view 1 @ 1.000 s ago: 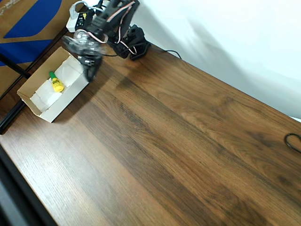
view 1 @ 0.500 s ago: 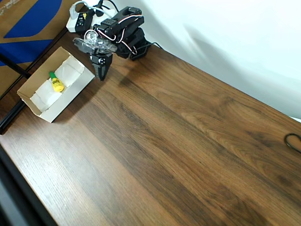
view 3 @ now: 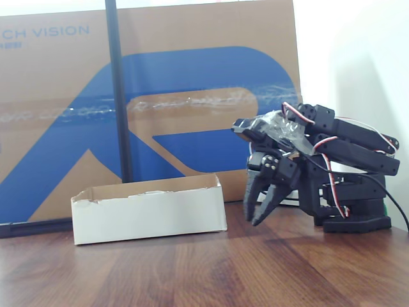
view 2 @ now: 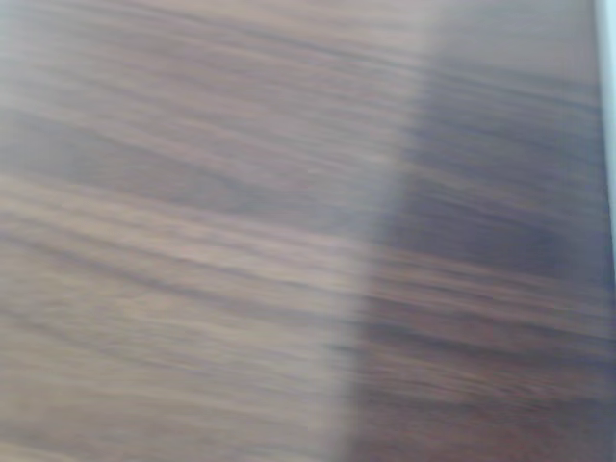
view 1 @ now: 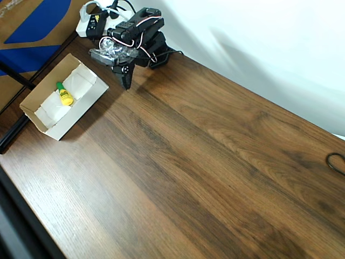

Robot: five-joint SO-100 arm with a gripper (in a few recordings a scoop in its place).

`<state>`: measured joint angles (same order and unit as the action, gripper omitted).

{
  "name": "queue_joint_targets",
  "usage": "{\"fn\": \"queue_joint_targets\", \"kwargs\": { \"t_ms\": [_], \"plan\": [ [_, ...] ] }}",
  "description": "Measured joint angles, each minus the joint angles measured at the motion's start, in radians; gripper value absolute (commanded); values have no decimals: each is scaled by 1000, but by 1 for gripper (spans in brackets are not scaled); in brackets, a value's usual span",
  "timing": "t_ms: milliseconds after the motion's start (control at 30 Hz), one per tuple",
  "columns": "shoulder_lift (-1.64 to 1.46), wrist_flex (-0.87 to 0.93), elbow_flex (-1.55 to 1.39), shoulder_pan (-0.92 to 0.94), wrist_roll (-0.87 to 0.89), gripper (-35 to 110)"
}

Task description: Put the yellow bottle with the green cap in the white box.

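The yellow bottle with the green cap [view 1: 65,95] lies flat inside the white box [view 1: 74,117] at the table's left end in the overhead view. From the fixed view the white box [view 3: 150,214] hides its contents. My gripper [view 1: 127,82] hangs just right of the box, folded back toward the arm's base, pointing down at the wood. It stands a little above the table in the fixed view, where the gripper [view 3: 257,217] has its fingers drawn together with nothing between them. The wrist view is blurred wood grain.
The arm's black base [view 1: 153,54] sits at the table's far edge. A brown and blue cardboard sheet [view 3: 192,96] and a black pole [view 3: 119,89] stand behind the box. A white power strip [view 1: 86,24] and a black cable [view 1: 336,162] lie at the edges.
The gripper has pulled away from over the box, moving right and back toward the arm's base as the arm folded. The bottle has stayed where it lies in the box.
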<state>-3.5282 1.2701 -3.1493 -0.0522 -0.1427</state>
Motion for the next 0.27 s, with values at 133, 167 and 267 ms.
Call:
{"fn": "queue_joint_targets", "kwargs": {
  "t_ms": [133, 167, 267],
  "plan": [
    [-2, 26, 8, -9, -21, 0],
    [-2, 29, 9, -14, -25, 0],
    [-2, 29, 9, -20, -25, 0]
  ]
}}
